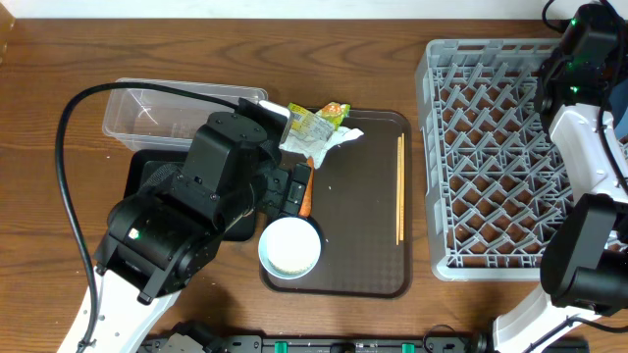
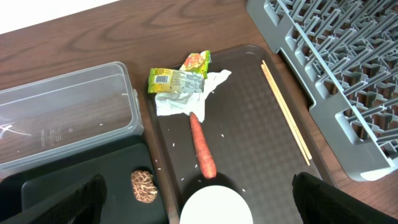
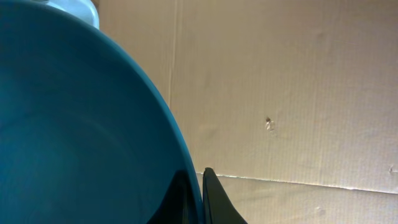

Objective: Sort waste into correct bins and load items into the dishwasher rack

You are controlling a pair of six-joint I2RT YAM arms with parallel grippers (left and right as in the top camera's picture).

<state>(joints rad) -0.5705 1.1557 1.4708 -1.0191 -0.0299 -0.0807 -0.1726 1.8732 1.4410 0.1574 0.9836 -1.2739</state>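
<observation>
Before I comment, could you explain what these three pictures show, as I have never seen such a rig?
Two robot arms work at a table. One picture looks down from above; the other two come from cameras on the wrists. The left gripper hangs open over a dark-brown tray holding snack wrappers, a napkin, a carrot, a white bowl and chopsticks. Beside it sit a clear tub and a black bin with a brown food lump. The grey dishwasher rack is on the right. The right gripper pinches a dark-blue plate by its rim.
</observation>
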